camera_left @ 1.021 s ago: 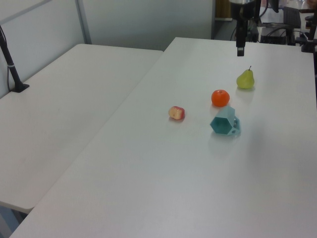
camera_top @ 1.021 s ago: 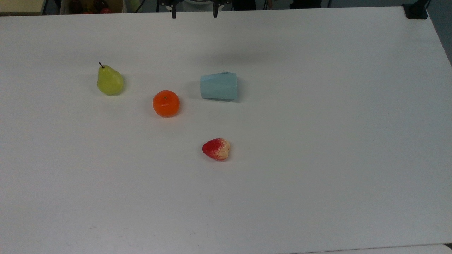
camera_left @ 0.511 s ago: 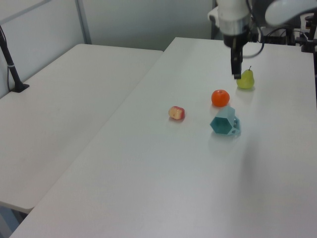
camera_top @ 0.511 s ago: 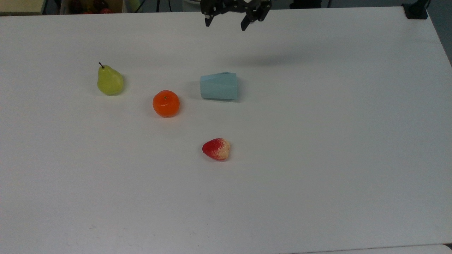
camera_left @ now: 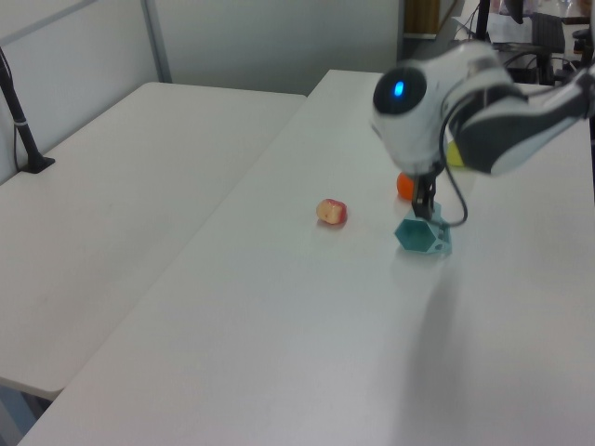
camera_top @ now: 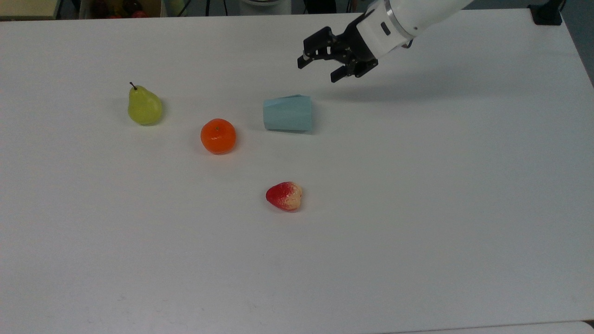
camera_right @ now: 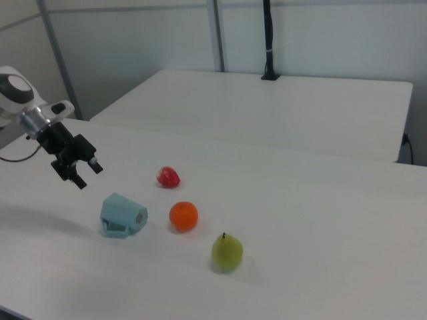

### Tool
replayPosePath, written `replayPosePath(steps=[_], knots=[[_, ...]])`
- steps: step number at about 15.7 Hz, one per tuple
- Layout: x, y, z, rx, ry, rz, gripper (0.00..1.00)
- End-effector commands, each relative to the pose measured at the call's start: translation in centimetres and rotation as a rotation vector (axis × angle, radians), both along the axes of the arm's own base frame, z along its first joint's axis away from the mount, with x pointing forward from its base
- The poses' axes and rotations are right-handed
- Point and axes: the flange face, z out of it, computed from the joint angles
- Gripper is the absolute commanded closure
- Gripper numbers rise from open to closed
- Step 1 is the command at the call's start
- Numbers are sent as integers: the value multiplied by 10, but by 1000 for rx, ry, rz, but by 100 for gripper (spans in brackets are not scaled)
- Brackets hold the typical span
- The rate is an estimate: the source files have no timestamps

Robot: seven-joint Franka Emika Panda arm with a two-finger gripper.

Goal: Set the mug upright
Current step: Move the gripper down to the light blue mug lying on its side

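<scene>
Claw (camera_top: 318, 69) comes sweeping in now, fingers spread wide and holding nothing, hanging in the air off the mug's (camera_top: 287, 113) upper right in the top view! A second ago only its fingertips peeked over the far edge of the bench (camera_top: 417, 208); half a second ago it had slid toward the top view's right, and now the whole white arm (camera_top: 408, 18) has swung out over the surface.

Meanwhile that pale blue mug hasn't budged: it lies on its side just beside the orange (camera_top: 218, 136), which sits to the top view's left of it, and the right view shows its handle (camera_right: 117, 231) down near the bench. Pear (camera_top: 144, 107) is farther off to the top view's left, strawberry (camera_top: 284, 196) nearer the camera, both well apart from the action and unmoved.

So what does this mean? The approach is well under way, but no contact yet, and the righting itself hasn't started. From here I'd say the claw needs to drop lower and line up across the faceted body, and on those angled sides a slip or a roll toward the orange looks possible.
</scene>
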Motion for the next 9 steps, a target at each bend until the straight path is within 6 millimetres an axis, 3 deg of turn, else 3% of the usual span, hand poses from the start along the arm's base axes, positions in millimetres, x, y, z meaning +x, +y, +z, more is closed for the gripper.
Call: replayPosePath(steps=[1,5,9], knots=[[3,10,-46,-115,-22,-17,3],[12,3,-94,-205,-101,-72,8],[20,-14,-111,-250,-158,-130,20]])
